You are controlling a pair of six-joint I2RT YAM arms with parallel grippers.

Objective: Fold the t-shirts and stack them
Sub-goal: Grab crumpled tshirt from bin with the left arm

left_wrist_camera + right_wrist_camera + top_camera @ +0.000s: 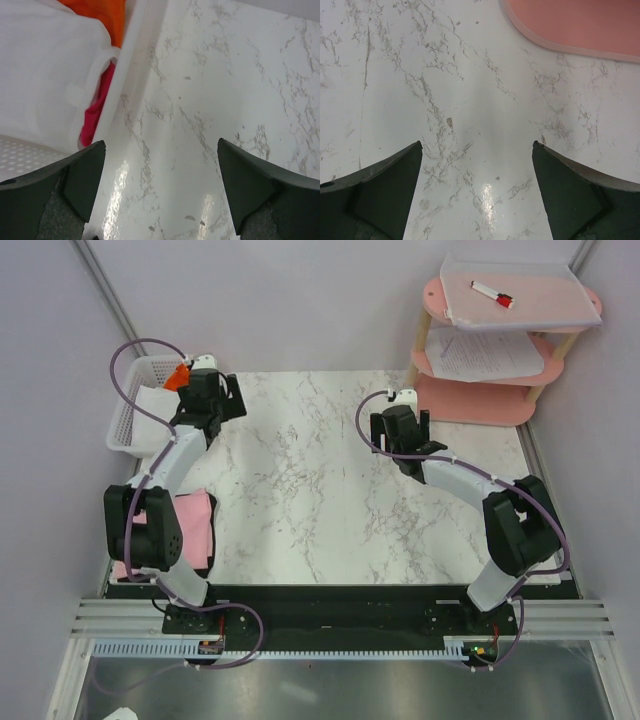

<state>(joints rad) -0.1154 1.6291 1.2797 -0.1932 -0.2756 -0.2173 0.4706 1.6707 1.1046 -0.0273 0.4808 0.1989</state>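
Observation:
A white t-shirt lies bunched in the white lattice basket, with an orange t-shirt behind it and a magenta one under it. The top view shows the basket at the far left with the orange cloth at its top. A folded pale pink t-shirt lies at the near left, partly hidden by the left arm. My left gripper is open and empty over bare marble beside the basket. My right gripper is open and empty over the table.
A pink tiered shelf stands at the back right, its base in the right wrist view. It holds white paper sheets and a tray with a red marker. The marble table lies between the arms.

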